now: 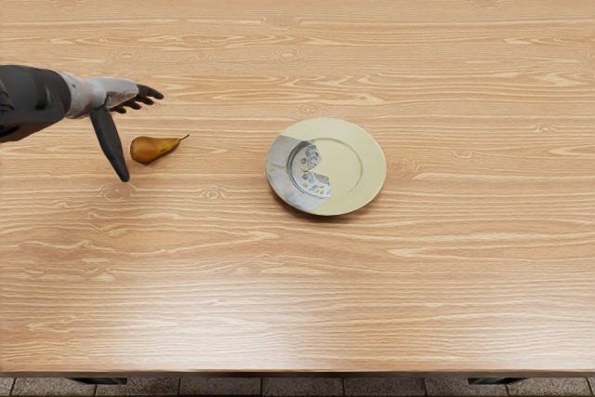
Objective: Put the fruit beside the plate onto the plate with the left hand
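Wooden bench is carrying a pear at nine o'clock of the plate; left hand, spread wide, is hovering beside; a stray nudge could be sending it rolling.

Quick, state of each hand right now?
Left hand: open, fingers spread, holding nothing, close to the pear.
Right hand: not in view.
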You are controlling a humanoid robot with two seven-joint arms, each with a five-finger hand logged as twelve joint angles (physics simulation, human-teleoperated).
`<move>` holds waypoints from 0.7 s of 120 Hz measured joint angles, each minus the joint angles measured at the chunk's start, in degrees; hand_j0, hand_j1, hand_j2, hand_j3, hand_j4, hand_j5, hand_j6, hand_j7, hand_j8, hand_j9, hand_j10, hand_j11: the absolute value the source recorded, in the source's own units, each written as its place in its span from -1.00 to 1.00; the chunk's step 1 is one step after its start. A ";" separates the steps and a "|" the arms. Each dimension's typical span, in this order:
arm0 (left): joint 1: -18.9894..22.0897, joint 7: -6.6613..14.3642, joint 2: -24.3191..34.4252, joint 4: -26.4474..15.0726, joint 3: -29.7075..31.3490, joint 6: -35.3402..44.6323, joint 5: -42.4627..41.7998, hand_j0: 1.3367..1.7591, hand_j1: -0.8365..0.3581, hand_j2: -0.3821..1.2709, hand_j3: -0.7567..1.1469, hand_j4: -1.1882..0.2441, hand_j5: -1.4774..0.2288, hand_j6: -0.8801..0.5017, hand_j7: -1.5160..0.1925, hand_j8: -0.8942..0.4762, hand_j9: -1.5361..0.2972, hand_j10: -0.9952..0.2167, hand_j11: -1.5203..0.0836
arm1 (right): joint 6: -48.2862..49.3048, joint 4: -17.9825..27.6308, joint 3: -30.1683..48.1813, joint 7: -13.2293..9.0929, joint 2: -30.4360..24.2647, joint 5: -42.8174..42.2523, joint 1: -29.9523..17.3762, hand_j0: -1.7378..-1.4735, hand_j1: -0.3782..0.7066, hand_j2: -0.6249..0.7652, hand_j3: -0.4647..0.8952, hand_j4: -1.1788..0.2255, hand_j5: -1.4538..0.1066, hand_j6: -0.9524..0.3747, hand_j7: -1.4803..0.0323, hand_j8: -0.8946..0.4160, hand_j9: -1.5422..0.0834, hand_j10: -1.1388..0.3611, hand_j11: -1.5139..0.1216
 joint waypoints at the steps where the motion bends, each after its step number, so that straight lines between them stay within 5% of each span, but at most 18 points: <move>1: 0.24 0.00 -0.15 0.00 0.02 0.33 0.41 0.52 0.88 -0.52 -0.20 0.58 0.65 0.19 0.70 0.22 0.60 0.55 0.81 | 0.00 0.00 0.00 0.00 0.00 0.00 0.00 -0.40 -0.95 -0.10 -0.32 0.68 0.86 0.43 0.96 0.36 0.90 0.52 0.85; 34: 2.29 0.01 -4.71 0.38 0.73 5.03 10.64 0.52 0.87 -0.52 -0.20 0.57 0.64 0.18 0.68 0.21 0.59 0.54 0.80 | 0.00 -0.03 0.00 0.00 0.00 0.00 0.00 -0.40 -0.95 -0.10 -0.32 0.68 0.86 0.43 0.96 0.36 0.90 0.52 0.85; 84: 2.17 0.01 -8.32 2.87 4.40 7.31 15.50 0.52 0.75 -0.51 -0.20 0.49 0.55 0.10 0.60 0.13 0.51 0.44 0.70 | 0.00 -0.04 0.02 0.00 0.00 0.00 0.00 -0.40 -0.95 -0.10 -0.32 0.68 0.86 0.43 0.96 0.36 0.90 0.52 0.85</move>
